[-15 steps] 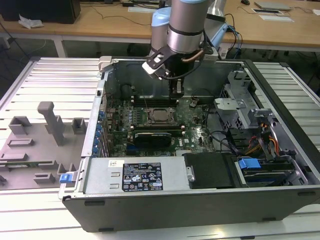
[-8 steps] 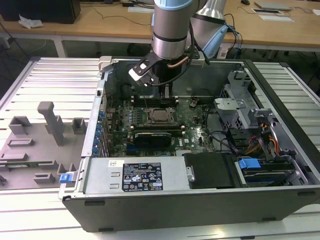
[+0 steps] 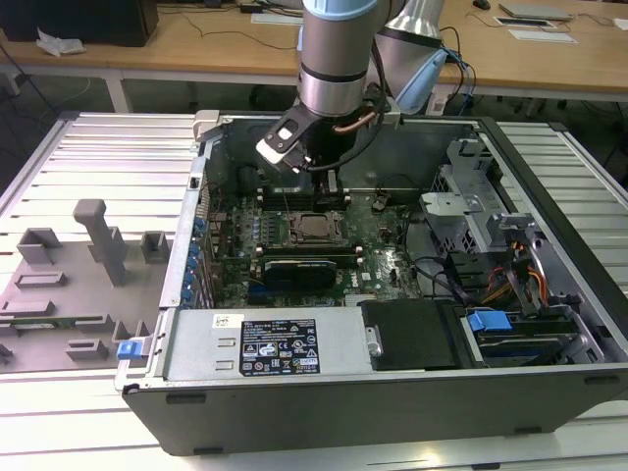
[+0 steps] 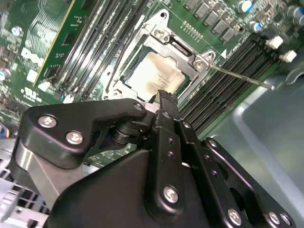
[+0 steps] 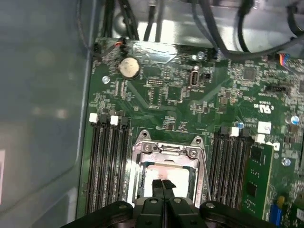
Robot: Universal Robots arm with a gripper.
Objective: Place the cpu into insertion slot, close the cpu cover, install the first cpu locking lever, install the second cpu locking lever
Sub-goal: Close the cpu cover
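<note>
Cpu (image 4: 153, 75), pale flat metal square, lies in the silver-rimmed insertion slot (image 4: 118, 80) under the clenched black hand (image 5: 161, 183)

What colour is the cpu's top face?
Pale silvery-beige metal; the cpu shows best in the second wrist view.

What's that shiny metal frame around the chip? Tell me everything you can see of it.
The cpu cover is a silvery, square metal frame lying flat over the pale cpu, which shows through its window. Screws sit at its corners; a thin metal lever runs out beside it. The shut black jaws hang close by its edge; contact is unclear.
</note>
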